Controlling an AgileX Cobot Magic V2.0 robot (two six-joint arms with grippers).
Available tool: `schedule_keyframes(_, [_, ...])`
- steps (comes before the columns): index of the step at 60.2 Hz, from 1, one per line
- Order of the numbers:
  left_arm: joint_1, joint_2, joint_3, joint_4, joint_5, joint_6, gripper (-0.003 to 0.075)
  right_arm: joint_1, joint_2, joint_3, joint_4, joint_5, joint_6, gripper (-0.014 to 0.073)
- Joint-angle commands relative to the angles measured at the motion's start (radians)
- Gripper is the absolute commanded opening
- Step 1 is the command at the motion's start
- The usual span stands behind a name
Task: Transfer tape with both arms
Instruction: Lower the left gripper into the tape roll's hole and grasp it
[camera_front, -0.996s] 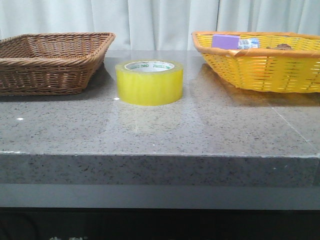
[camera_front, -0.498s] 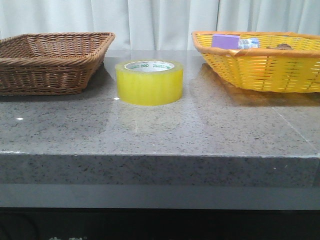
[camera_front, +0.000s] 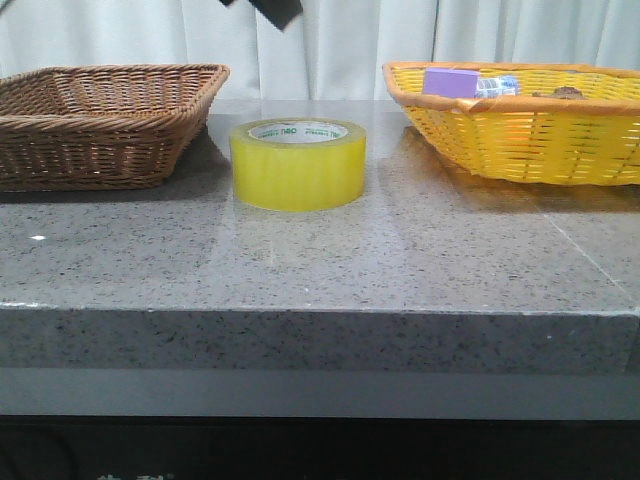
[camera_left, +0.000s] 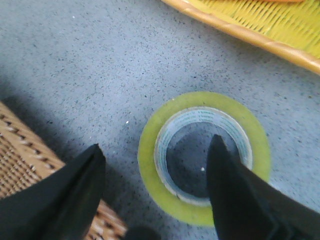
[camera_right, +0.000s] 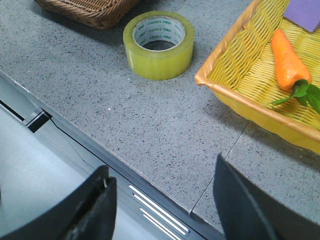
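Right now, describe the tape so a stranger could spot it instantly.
On the grey stone table, look between the brown wicker basket and the yellow basket. The tape lies flat there: a translucent yellow roll with a white, green-lettered core.

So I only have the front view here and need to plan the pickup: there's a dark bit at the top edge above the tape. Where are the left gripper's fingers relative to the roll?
Observer: The left gripper is open above the tape; in its wrist view one finger overlaps the roll's core hole, the other lies outside the roll, toward the brown basket.
Operator: Is it touching the tape?
Observer: Contact cannot be told from that view.
Operator: And the right arm?
Observer: The right gripper is open, over the table's front edge, away from the roll.
Operator: Anything in the yellow basket besides the purple box?
Observer: A carrot lies in the yellow basket.
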Motion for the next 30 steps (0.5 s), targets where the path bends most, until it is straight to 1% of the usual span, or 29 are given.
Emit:
schedule_keyframes(1, [-0.007,0.002,-0.081,-0.003,-0.033,0.001,0.0427,-0.003,-0.002,-0.023,0.001,-0.064,0.001,0.0451])
schedule_keyframes(5, [-0.007,0.035,-0.112,-0.003,-0.016,0.006,0.0424,-0.003,-0.002,-0.023,0.001,-0.064,0.001,0.0451])
schedule_keyframes(12, [-0.007,0.080,-0.157,-0.003,0.030,0.057,0.0418,-0.003,-0.002,-0.023,0.001,-0.064,0.001,0.0451])
schedule_keyframes(19, [-0.007,0.118,-0.190,-0.003,0.037,0.074,0.0418,-0.003,-0.002,-0.023,0.001,-0.064,0.001,0.0451])
schedule_keyframes(30, [-0.007,0.148,-0.197,0.002,0.042,0.087,0.0418,-0.003,-0.002,-0.023,0.001,-0.064,0.001,0.0451])
